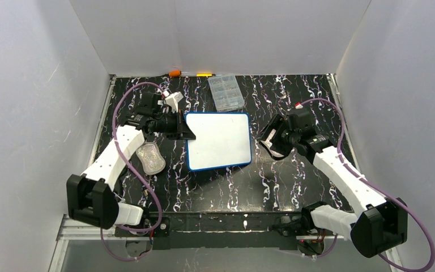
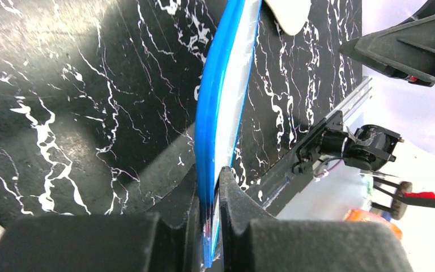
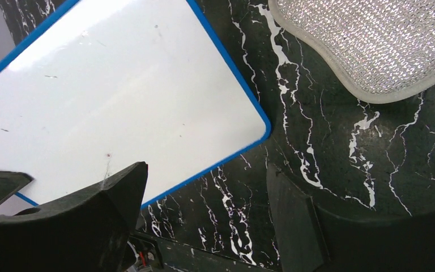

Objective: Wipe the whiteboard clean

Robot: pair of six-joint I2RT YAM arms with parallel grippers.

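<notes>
Table (image 1: 232,187): black with white marbling, walled in by white panels on the left, right and far sides.

Mesh pad (image 1: 150,159): silvery, pale-rimmed, flat on the table at near left, just beside the left forearm and apart from the board's left edge (another is seen in the right wrist view (image 3: 374,45)).

Whiteboard (image 1: 218,140): mid-table, between the two grippers, white face up, thin blue rim, rounded corners. Face almost clean, with only a few tiny specks in the right wrist view (image 3: 119,96). Flat on the table or slightly raised on the left: cannot tell.

Left gripper (image 1: 188,131): at the board's left edge, fingers pinched narrow on the blue rim (image 2: 209,113), one on each face of the board (clamp clear in the left wrist view (image 2: 210,187)).

Right gripper (image 1: 267,140): just right of the board's right edge, jaws spread wide, nothing between them (image 3: 204,192), not touching the board.

Compartment box (image 1: 226,92): clear plastic, far of the board, apart from it.

Orange item (image 1: 174,72) and yellow item (image 1: 205,74): small, against the far wall (too small to identify).
</notes>
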